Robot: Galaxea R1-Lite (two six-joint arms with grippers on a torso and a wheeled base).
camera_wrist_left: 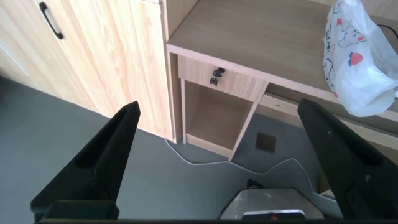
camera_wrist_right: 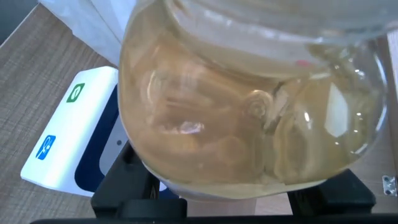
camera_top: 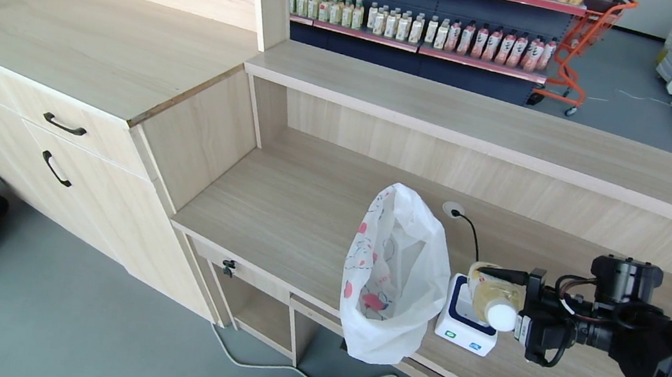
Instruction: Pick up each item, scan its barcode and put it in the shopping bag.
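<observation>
Between the clamped fingers of the right gripper (camera_top: 500, 299), a bottle (camera_top: 491, 294) of pale yellow drink lay sideways, just above a white scanner (camera_top: 460, 328); beyond the fingertips stood the shopping bag (camera_top: 393, 274). The left gripper (camera_wrist_left: 219, 112) had its fingers spread, holding nothing. Likely risks: the rounded bottle slipping, or knocking the limp bag shut. No writing was readable; the scanner bore only green and blue icons.
</observation>
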